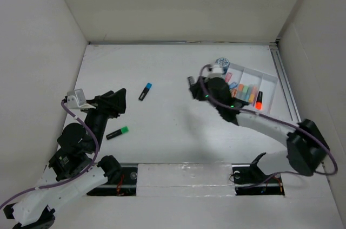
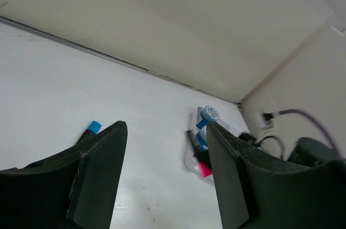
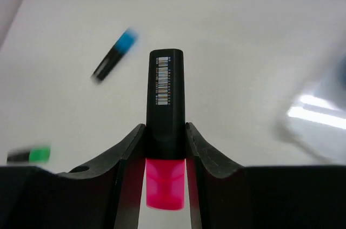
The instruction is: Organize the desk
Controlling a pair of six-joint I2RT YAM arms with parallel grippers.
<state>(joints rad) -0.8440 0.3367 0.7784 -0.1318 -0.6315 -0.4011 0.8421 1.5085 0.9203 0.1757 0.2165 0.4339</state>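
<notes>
The desk [image 1: 173, 137] is a white tabletop inside white walls. My right gripper [image 1: 193, 85] hovers over its middle right, just left of the tray, shut on a black highlighter with a pink cap [image 3: 166, 88]. The fingers [image 3: 130, 153] clamp it near the cap, body pointing away. My left gripper [image 1: 119, 100] is open and empty above the left side; its fingers [image 2: 100, 164] stand wide apart. A blue-capped highlighter [image 1: 145, 91] lies on the desk just right of it. A green-capped highlighter [image 1: 117, 132] lies nearer the front.
A small white compartmented tray [image 1: 270, 85] at the back right holds several coloured markers. A round blue object [image 1: 222, 64] stands at its far left corner. A metal rail [image 1: 184, 177] runs along the back edge. White walls enclose the desk.
</notes>
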